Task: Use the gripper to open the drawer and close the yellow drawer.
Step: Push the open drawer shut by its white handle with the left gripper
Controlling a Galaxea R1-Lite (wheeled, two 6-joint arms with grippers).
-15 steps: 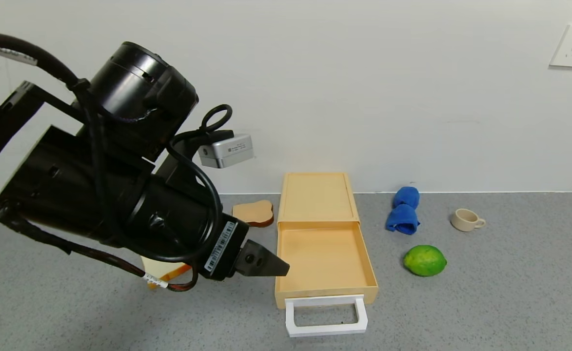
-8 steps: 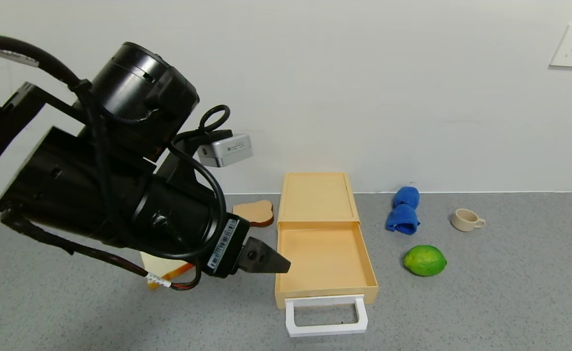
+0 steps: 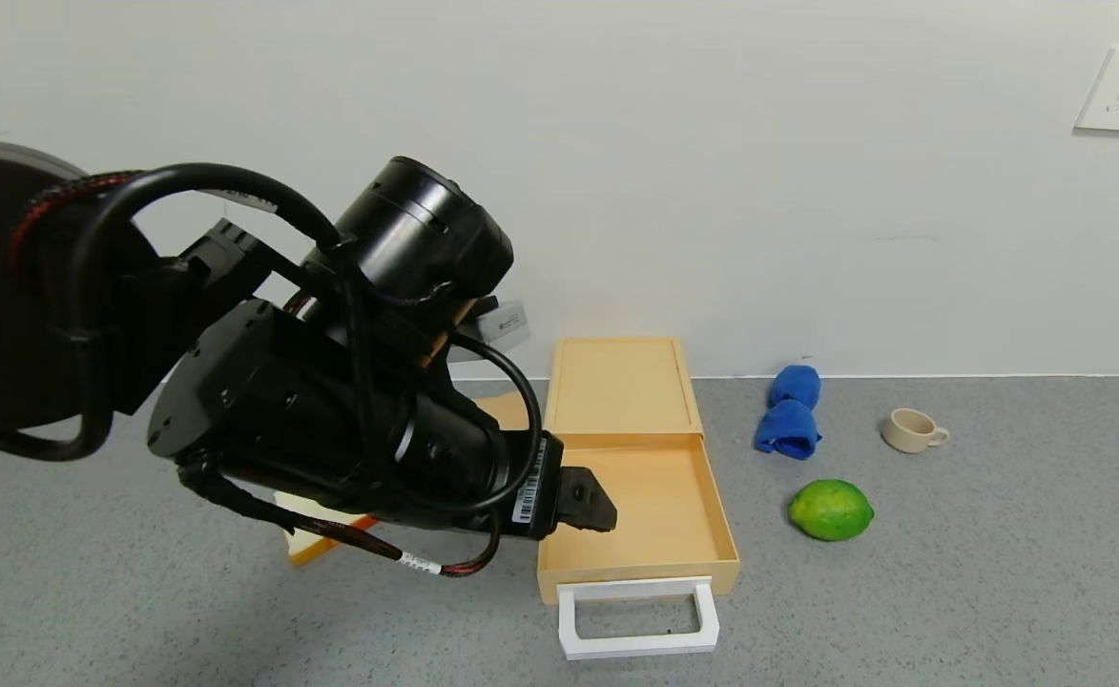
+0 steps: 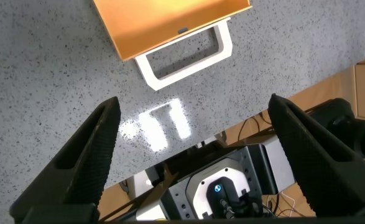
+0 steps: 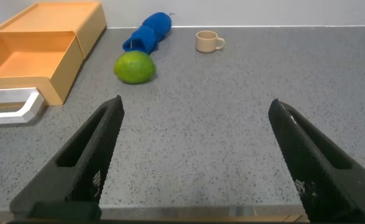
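Observation:
The pale yellow drawer (image 3: 645,496) stands pulled out of its matching low case (image 3: 621,382), its tray empty. Its white loop handle (image 3: 637,620) points toward me. My left gripper (image 3: 602,510) hovers high in front of the drawer. In the left wrist view the left gripper (image 4: 194,102) is open and empty, and the drawer's front (image 4: 170,18) and handle (image 4: 191,67) lie beyond its tips. My right gripper (image 5: 196,104) is open and empty, well above the table to the right of the drawer (image 5: 27,53); it is out of the head view.
A green lime (image 3: 831,510), a rolled blue cloth (image 3: 790,412) and a small cream cup (image 3: 912,429) lie right of the drawer. A yellow-orange flat object (image 3: 316,544) lies under my left arm. The wall runs right behind the case.
My left arm has swung right and turned. Its gripper has moved slightly down and right, still high in front of the drawer. The drawer has not moved.

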